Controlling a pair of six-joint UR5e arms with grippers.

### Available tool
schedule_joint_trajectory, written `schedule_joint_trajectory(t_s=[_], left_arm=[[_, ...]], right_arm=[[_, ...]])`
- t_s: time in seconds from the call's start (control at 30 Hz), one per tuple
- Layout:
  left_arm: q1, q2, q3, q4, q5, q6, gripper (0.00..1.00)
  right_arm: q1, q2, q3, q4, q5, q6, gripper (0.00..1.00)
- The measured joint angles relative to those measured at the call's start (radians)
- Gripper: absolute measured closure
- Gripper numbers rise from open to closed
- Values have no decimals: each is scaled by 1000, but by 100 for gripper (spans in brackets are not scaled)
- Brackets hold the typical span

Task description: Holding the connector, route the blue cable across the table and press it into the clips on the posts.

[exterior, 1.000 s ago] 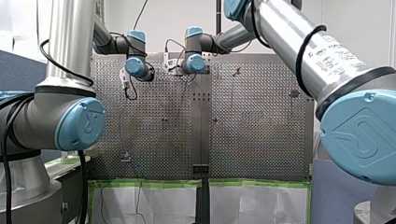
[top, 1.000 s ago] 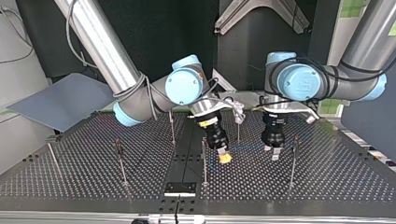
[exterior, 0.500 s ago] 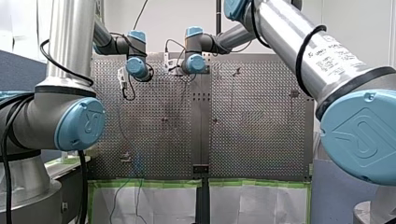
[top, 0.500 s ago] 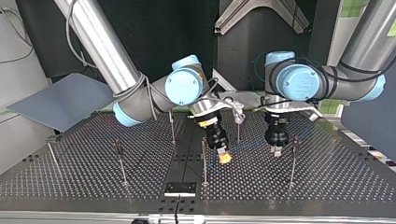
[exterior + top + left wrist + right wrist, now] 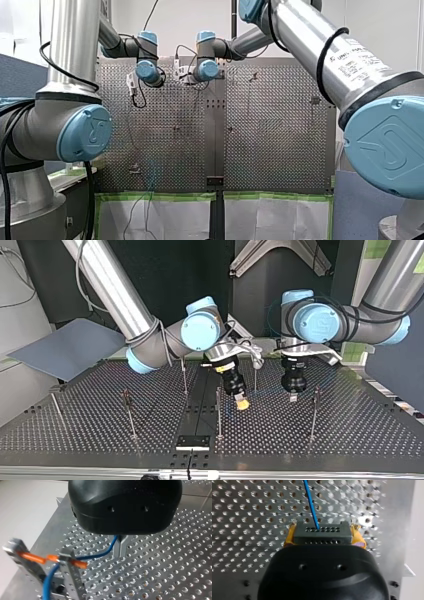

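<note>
Right wrist view, right gripper (image 5: 323,537) pinching perforated connector (image 5: 322,531), blue cable (image 5: 310,502)

Left gripper (image 5: 120,548) fingers pinched together, right gripper (image 5: 322,533) fingers clamped

This was a robotics lab. A left arm (image 5: 72,50) and a right arm (image 5: 320,50), grey tubes with blue joint caps, reached over a perforated metal table (image 5: 350,430) studded with thin posts (image 5: 313,415). Green tape (image 5: 160,196) edged white sheets (image 5: 270,220) beside it, and bare pale walls (image 5: 170,25) stood behind.
</note>
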Motion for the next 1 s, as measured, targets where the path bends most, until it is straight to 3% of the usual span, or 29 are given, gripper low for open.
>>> schedule_joint_trajectory(t_s=[0.2,0.4,0.77,1.0], left_arm=[[-3,45,-49,42,-48,-1,100],[-14,50,-100,91,-50,-3,100],[-54,-26,-189,181,-84,-10,100],[-87,-83,-258,244,-130,-22,100]], right_arm=[[3,9,33,1,4,1,100],[-2,13,78,-2,7,1,100],[-20,13,149,-2,4,0,100],[-32,14,208,-4,5,-9,100]])
